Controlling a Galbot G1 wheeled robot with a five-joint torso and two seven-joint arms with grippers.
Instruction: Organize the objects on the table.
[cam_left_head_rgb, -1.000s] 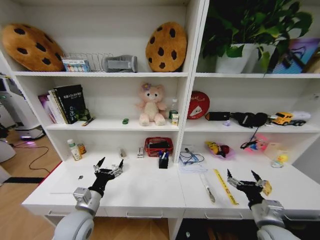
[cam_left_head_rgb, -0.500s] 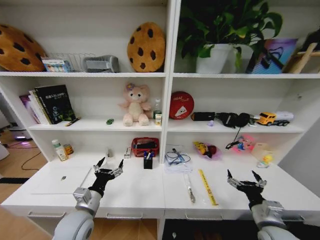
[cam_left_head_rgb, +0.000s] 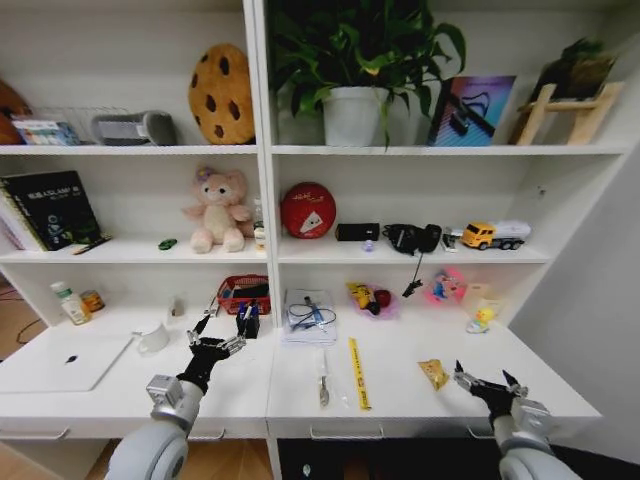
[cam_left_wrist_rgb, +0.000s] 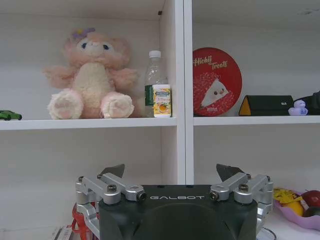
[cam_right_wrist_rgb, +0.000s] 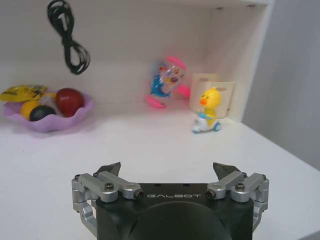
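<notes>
The white table (cam_left_head_rgb: 400, 398) carries a slim silver-white laptop (cam_left_head_rgb: 65, 362) at its left end, with a clear cup (cam_left_head_rgb: 153, 340) beside it and a green-capped bottle (cam_left_head_rgb: 70, 302) behind. Pens stand in a black holder (cam_left_head_rgb: 247, 320) by a red basket (cam_left_head_rgb: 243, 293). A tiny green toy car (cam_left_head_rgb: 167, 243) (cam_left_wrist_rgb: 9, 115) sits on the shelf above. My left gripper (cam_left_head_rgb: 222, 322) (cam_left_wrist_rgb: 172, 171) hovers open above the table in front of the holder. My right gripper (cam_left_head_rgb: 483, 373) (cam_right_wrist_rgb: 167, 169) hangs open over the right front corner, near a yellow snack packet (cam_left_head_rgb: 433, 373).
A yellow ruler (cam_left_head_rgb: 358, 372) and a slim tool (cam_left_head_rgb: 323, 380) lie mid-table before a paper stack with a cable (cam_left_head_rgb: 309, 316). A pink dish of toys (cam_left_head_rgb: 371, 298) (cam_right_wrist_rgb: 47, 107) and a duck toy (cam_right_wrist_rgb: 207, 117) sit at the back right. A wall bounds the right end.
The camera has swung to the right, so the shelves and table have slid left in the picture. Both grippers stay open and the left holds its place in the view, but the right has moved down and turned.
</notes>
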